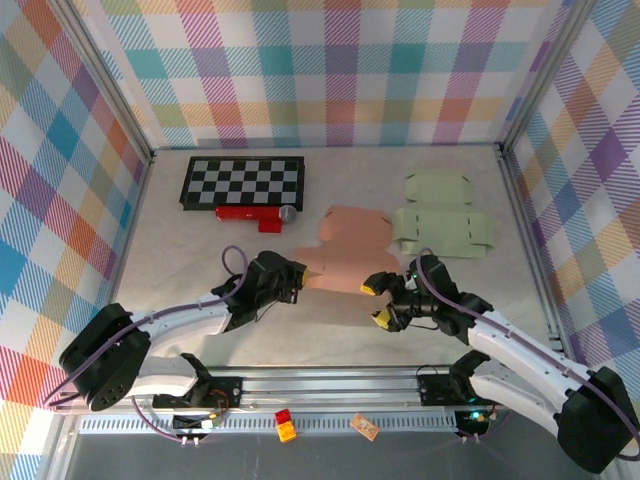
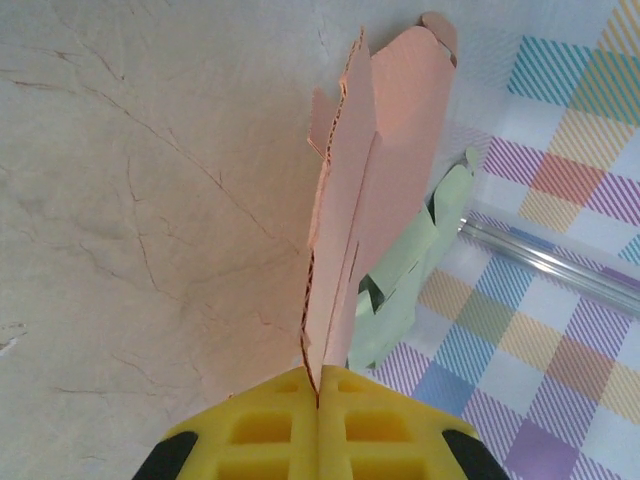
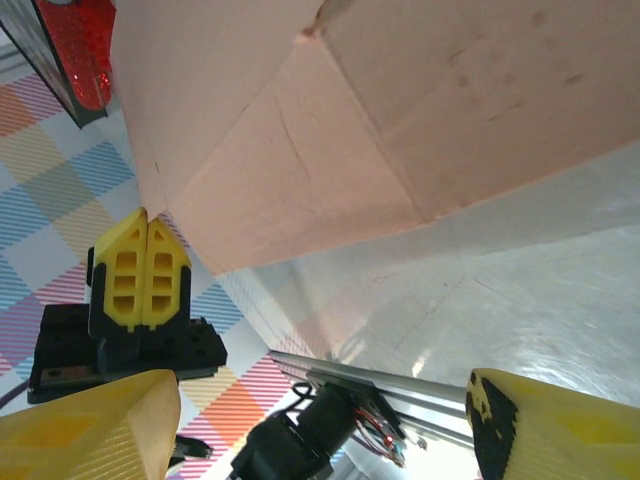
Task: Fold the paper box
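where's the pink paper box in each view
top external: pink paper box lies near the centre, left of the green paper box.
left wrist: edge-on, rising up the middle.
right wrist: spans the top.
shared landmark: left gripper, jaws shut on the pink sheet's edge; bottom centre in left wrist, left side in right wrist.

No text, label, brand, number or sign can be read in any view. The pink paper box (image 1: pixel 345 250) is plain card with no print on the faces that show. The checkerboard (image 1: pixel 243 182) carries only black and white squares. By the near rail, a small red and yellow block (image 1: pixel 286 425) and a small brown tag (image 1: pixel 365 428) are too small to tell whether they bear writing.
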Controlling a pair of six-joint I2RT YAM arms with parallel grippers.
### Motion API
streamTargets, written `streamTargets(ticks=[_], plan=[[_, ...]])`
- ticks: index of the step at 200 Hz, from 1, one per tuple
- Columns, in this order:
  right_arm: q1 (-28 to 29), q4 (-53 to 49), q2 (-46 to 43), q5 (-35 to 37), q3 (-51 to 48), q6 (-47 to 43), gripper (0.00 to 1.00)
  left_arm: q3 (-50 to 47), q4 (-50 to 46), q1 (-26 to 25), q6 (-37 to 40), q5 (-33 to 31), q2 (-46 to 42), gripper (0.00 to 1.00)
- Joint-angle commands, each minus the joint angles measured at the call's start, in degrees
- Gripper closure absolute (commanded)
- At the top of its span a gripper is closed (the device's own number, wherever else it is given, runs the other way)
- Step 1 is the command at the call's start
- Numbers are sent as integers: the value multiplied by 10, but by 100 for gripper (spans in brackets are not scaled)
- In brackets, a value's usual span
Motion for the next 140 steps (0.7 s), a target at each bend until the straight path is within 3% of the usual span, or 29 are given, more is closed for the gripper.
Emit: streamTargets(ticks=[1, 53, 105, 140], plan=[[21, 99, 25, 63, -8, 67, 26, 18, -6, -6, -15, -5, 1, 100], [59, 204, 118, 128, 4, 109, 32, 17, -11, -6, -25, -3, -10, 100], [60, 213, 148, 149, 25, 105, 42, 6, -37, -6, -38, -6, -42, 100], [60, 202, 151, 149, 39, 97, 54, 1, -69, -7, -47, -7, -71, 100]])
